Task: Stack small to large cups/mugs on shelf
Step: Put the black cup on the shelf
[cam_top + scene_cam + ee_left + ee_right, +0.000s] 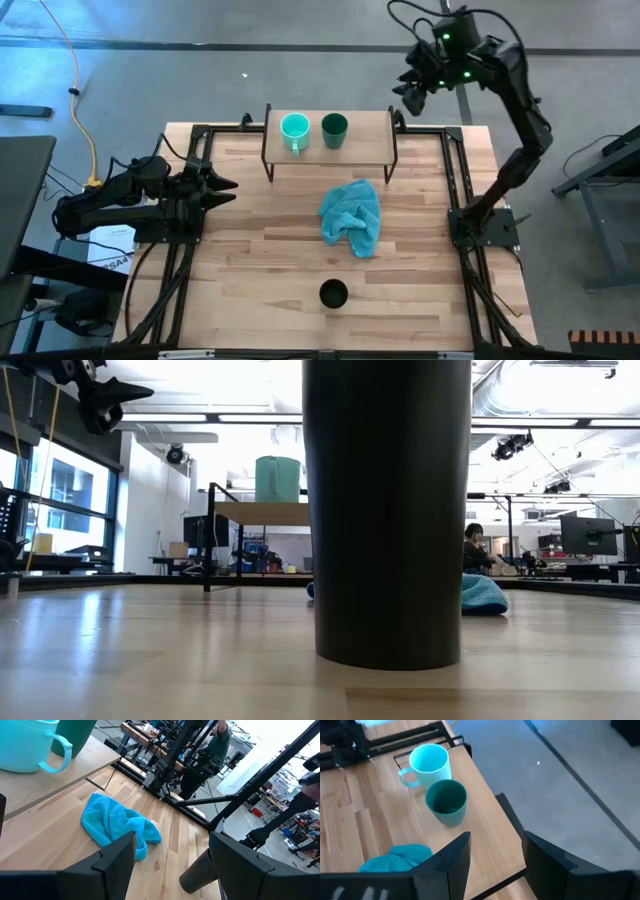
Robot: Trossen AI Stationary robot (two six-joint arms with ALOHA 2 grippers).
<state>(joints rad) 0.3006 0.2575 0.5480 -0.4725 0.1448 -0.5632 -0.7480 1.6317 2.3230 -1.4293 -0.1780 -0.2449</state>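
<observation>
A light turquoise mug (295, 130) with a handle and a dark green cup (334, 128) stand upright side by side on the light-wood shelf (372, 150) at the table's far side; both show in the right wrist view (428, 764) (446, 801). The taller black cup (333, 294) stands on the tabletop near the front edge and fills the low view (388, 510). My right gripper (412, 95) is open and empty, high above the shelf's right end. My left gripper (226, 191) is open and empty at the table's left side.
A crumpled teal cloth (352, 215) lies on the table between the shelf and the black cup. Black metal frame rails (462, 180) run along the table's left and right sides. A person (474, 546) sits in the room beyond the table.
</observation>
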